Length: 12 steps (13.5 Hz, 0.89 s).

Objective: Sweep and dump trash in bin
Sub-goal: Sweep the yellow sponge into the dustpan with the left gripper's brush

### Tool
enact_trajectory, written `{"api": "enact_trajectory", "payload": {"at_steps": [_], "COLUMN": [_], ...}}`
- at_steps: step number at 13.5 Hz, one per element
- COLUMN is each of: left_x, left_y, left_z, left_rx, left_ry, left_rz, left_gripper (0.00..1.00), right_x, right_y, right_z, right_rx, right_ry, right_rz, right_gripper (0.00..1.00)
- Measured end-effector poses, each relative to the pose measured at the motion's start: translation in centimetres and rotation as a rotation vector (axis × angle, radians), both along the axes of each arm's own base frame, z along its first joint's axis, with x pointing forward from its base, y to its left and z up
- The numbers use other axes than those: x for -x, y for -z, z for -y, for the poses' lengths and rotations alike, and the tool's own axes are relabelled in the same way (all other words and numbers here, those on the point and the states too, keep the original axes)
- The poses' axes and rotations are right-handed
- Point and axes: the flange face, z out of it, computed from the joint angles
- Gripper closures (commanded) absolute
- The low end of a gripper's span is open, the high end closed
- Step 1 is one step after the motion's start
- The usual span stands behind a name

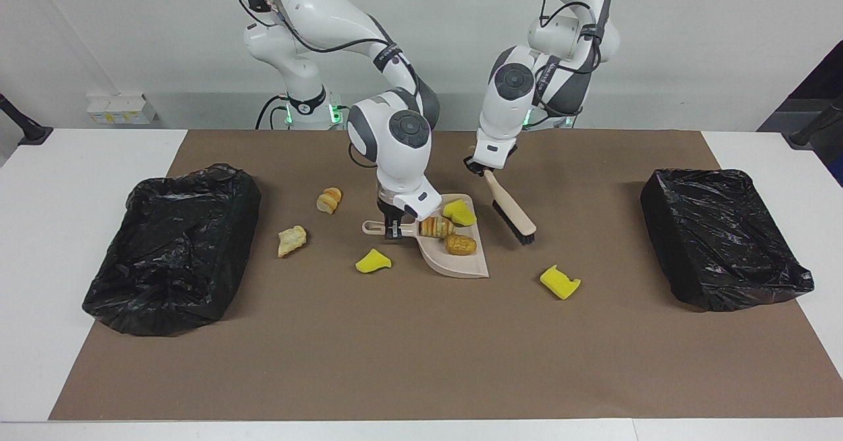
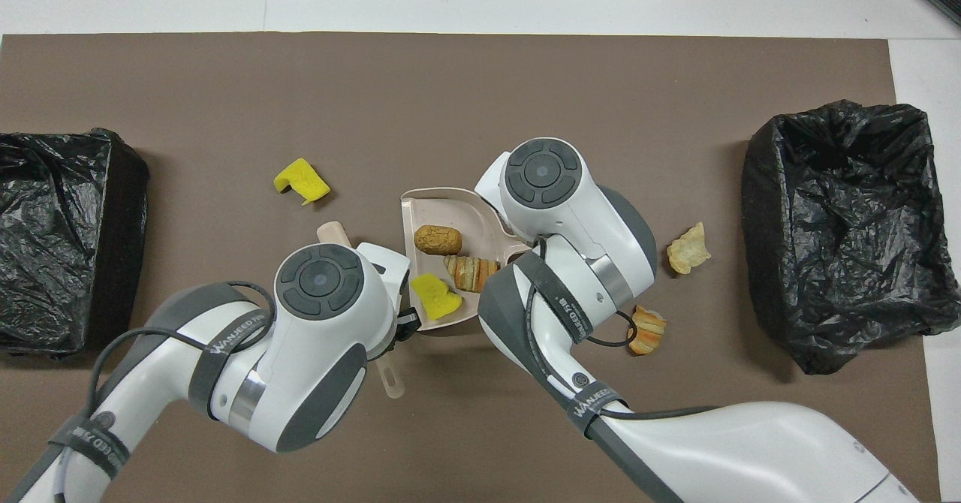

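Nearest the robots, the left gripper [image 1: 486, 168] has its fingers clamped on the handle of the brush [image 1: 512, 212], which slants down from it with the bristle head over the brown mat [image 1: 421, 362], beside the dustpan's open mouth on the left arm's side; whether the bristles touch the mat I cannot tell. One bread-like bit [image 1: 329, 200] lies at about this depth, toward the right arm's end of the worktop [image 1: 39, 230].

A little farther out, the right gripper [image 1: 393, 225] has its fingers clamped on the handle of the dustpan [image 1: 464, 266], which rests flat on the mat. Three pieces of trash sit inside it: a yellow sponge chunk [image 1: 459, 213], a striped bread piece [image 1: 437, 226] and a brown bun [image 1: 460, 245].

Farther still, four pieces are loose on the mat: the bit already named, a pale crust [image 1: 292, 240] near the black-lined bin [image 1: 172, 257] at the right arm's end, a yellow chunk [image 1: 373, 261] just beside the dustpan's handle, and another yellow sponge [image 1: 560, 282] toward the second bin [image 1: 721, 237] at the left arm's end.

By my judgement the job is just under half done: three of seven are gathered, four await sweeping, and nothing visibly lies in either bin, so the dump is not yet done.
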Motion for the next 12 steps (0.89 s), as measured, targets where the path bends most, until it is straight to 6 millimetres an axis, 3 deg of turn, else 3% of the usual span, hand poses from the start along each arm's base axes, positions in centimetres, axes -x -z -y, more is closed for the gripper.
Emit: {"api": "enact_trajectory", "payload": {"at_steps": [4, 8, 12], "left_x": [-4.2, -9.4, -11.8], "left_y": [-0.3, -0.6, 0.6], "left_z": [-6.4, -14.6, -21.3], "left_rx": [-0.029, -0.024, 0.002], "left_ry": [0.192, 0.361, 0.493], "left_rz": [0.027, 0.029, 0.013], "left_gripper": [1.0, 1.0, 1.0], "right_x": [0.2, 0.4, 0.4], "right_y": [0.0, 0.1, 0.1], "right_z": [-0.3, -0.5, -0.6], "right_rx": [0.003, 0.005, 0.005], "right_ry": [0.027, 0.063, 0.085], "right_rz": [0.004, 0.009, 0.012], "right_gripper": [1.0, 1.0, 1.0]}}
